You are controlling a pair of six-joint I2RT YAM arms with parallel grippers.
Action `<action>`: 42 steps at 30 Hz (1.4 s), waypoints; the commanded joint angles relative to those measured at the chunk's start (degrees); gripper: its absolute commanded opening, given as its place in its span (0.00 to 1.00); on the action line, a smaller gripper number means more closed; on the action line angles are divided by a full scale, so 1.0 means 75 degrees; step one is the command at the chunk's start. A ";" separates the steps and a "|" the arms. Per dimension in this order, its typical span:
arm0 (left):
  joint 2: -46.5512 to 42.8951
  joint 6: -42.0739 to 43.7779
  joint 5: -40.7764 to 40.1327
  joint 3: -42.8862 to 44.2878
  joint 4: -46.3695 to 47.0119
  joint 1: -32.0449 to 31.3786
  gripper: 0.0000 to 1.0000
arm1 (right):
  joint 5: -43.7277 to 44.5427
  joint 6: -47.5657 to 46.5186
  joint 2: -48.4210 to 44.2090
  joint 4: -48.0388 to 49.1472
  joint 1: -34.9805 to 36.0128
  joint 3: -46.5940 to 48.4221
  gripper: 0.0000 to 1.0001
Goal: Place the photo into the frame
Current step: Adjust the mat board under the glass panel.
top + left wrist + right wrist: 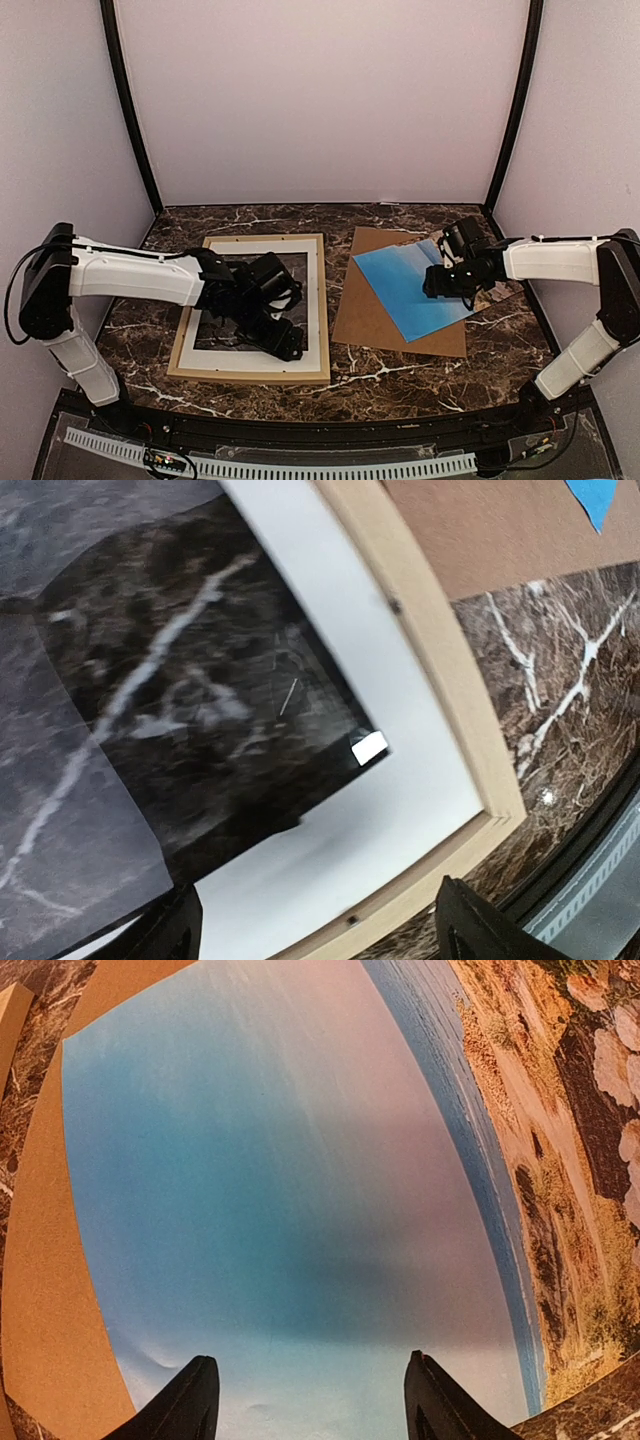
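The photo, a beach print with blue sky, lies flat and askew on the right. In the right wrist view the photo fills the picture, with sea and rocks along its right side. My right gripper hovers over its right part. The right gripper is open, its fingers apart with only the print's sky beneath them. The light wood frame lies flat on the left. My left gripper is open above the frame's near right corner, both dark fingertips spread wide with nothing between them.
A brown cardboard backing board lies under the photo, right of the frame. A white mat border sits inside the frame around a dark window. The marble table ends at a black front rail. Black corner posts stand at the back.
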 commanded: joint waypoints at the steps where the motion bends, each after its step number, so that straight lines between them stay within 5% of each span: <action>1: 0.0700 0.0236 0.0590 0.0622 0.0275 -0.0522 0.83 | -0.0043 0.0013 -0.0132 0.0103 0.0071 -0.0012 0.64; 13: 0.1422 0.0240 0.0642 0.0944 0.0196 -0.0817 0.83 | -0.0063 0.0039 -0.0059 0.0084 0.0072 0.0041 0.65; 28: 0.0531 0.0779 -0.0372 0.1259 0.0047 -0.0808 0.84 | 0.0347 0.0004 -0.0416 -0.0074 -0.0078 -0.0213 0.66; 42: 0.2082 0.2268 -0.0096 0.4301 0.0524 -0.0029 0.85 | -0.1134 0.0472 -0.0614 0.0960 -0.2497 -0.1218 0.68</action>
